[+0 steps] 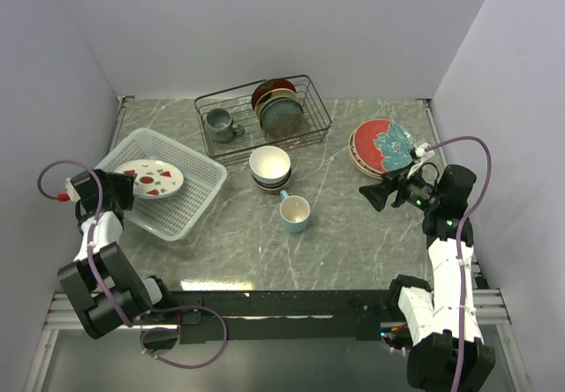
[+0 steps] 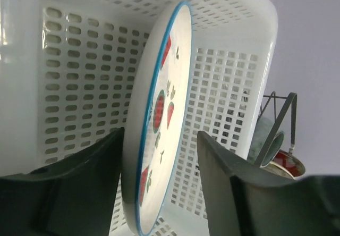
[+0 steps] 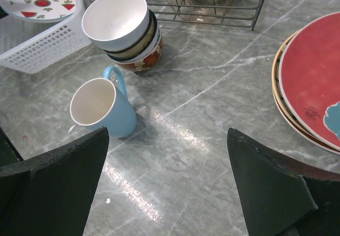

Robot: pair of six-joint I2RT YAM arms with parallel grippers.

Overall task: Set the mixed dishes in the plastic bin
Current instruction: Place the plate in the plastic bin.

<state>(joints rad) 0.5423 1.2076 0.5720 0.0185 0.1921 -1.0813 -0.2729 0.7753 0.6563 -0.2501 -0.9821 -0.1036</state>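
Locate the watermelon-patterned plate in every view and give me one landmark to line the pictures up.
Top external: the watermelon plate lies at left of frame, inside the bin.
Left wrist: it fills the centre, seen edge-on, with lattice wall behind it.
Right wrist: it sits in the top-left corner, partly cut off by the frame edge.
Shared landmark: the white lattice bin holding the plate shows in all three.

No legible text anywhere
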